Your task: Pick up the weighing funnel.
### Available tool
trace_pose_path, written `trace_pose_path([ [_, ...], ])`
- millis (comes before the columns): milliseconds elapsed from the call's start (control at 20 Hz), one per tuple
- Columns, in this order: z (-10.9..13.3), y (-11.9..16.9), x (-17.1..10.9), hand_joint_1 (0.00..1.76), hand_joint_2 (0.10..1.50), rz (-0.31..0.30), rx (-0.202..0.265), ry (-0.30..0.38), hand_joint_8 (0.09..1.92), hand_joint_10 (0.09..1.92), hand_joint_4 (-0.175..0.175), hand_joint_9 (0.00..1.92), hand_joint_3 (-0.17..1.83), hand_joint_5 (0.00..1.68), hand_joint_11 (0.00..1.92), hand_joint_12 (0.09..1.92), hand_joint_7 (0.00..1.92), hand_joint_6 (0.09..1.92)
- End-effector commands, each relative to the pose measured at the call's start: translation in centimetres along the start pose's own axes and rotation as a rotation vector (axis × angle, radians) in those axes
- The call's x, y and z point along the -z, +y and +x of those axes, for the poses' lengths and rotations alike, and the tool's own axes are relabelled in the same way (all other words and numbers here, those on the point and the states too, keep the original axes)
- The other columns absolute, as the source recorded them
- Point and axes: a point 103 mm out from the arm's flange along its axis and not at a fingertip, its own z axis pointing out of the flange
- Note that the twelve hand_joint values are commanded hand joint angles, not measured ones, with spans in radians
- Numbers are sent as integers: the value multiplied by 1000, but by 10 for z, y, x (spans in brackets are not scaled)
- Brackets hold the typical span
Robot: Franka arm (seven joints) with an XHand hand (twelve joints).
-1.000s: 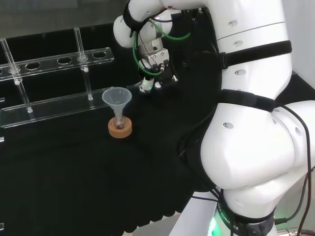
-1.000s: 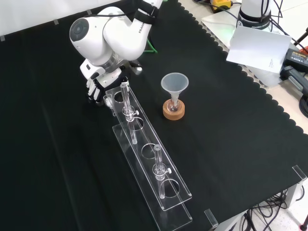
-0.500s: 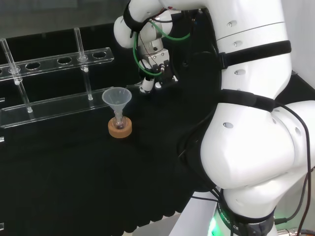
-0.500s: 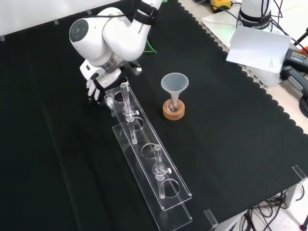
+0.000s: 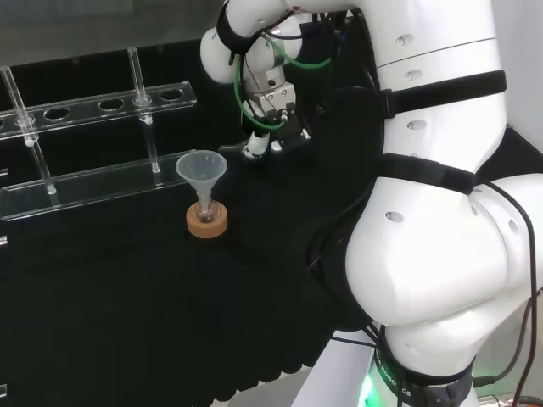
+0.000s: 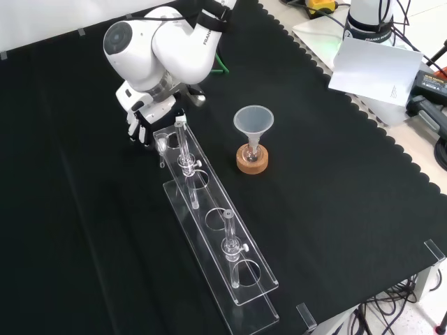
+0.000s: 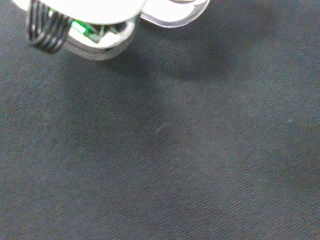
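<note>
One hand [image 6: 142,124]: curled on the weighing funnel [image 6: 162,144], we judge; just beside the far end of the rack [image 6: 207,201], front view.
Risk: swinging right, we could knock it against the rack post [image 6: 182,143] and drop it.
Room: open cloth [image 6: 77,209] left and near; funnel [image 6: 253,120] well apart, right.
Edges: scalloped cloth border well away.

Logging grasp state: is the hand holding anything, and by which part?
Apparently the weighing funnel, pinched in the hand; the gripped part can't be told.

White arm [image 5: 433,254], black-and-white hand [image 6: 140,127], green cables [image 5: 299,66]
</note>
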Motion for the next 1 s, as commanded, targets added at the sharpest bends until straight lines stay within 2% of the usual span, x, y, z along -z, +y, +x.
trace_pose_path([
  [50, -15, -12, 8, 1127, 645, -8, -10, -7, 680, 420, 175, 922, 674, 1280, 821, 1055, 600, 666],
  [350, -31, -28, 26, 1131, 642, -1, -19, 13, 683, 399, 175, 939, 665, 1298, 842, 1039, 600, 631],
  [700, -57, -56, 51, 1131, 642, 11, -59, 64, 683, 394, 175, 942, 662, 1302, 844, 1035, 597, 622],
  [1000, -76, -86, 72, 1132, 643, 1, -82, 75, 684, 388, 175, 941, 659, 1305, 834, 1030, 593, 614],
])
